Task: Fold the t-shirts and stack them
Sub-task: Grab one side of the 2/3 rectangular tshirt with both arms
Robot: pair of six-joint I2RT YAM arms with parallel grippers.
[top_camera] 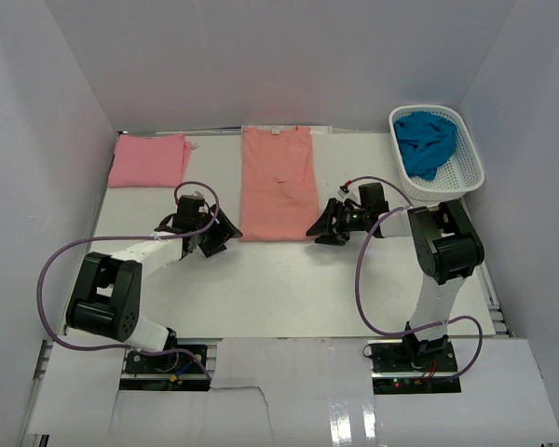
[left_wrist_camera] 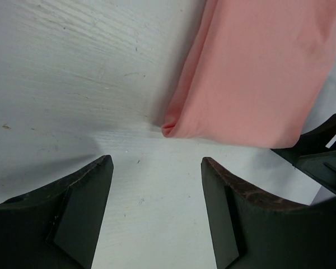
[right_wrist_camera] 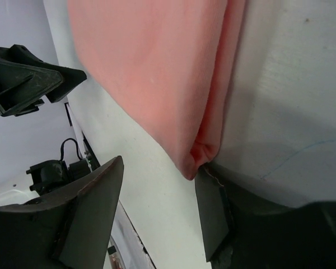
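- Cables (top_camera: 45, 279), purple, loop from both arms at the near edge of the white table (top_camera: 289, 298).
- Left gripper (left_wrist_camera: 157, 162) lies low over the table, released: its jaws stand apart with only bare table between them, just short of the near left corner of the salmon-orange t-shirt (top_camera: 278, 186).
- Right gripper (right_wrist_camera: 159, 168) lies at the near right corner of that shirt, jaws spread and not clamped. The folded corner touches the inner edge of one finger (right_wrist_camera: 213, 207).
- Both wrist views cut the shirt off, showing only its near corners and folded side edges.
- The salmon-orange t-shirt lies flat mid-table, folded into a long strip running near to far.
- At its far collar is a small white label (top_camera: 278, 132), too small to read.
- A lighter pink t-shirt (top_camera: 149, 160) lies folded flat at the far left, well apart from the salmon one.
- At the far right stands a white lattice basket (top_camera: 472, 163), holding a crumpled teal-blue t-shirt (top_camera: 426, 142) whose sleeves and neck cannot be made out.
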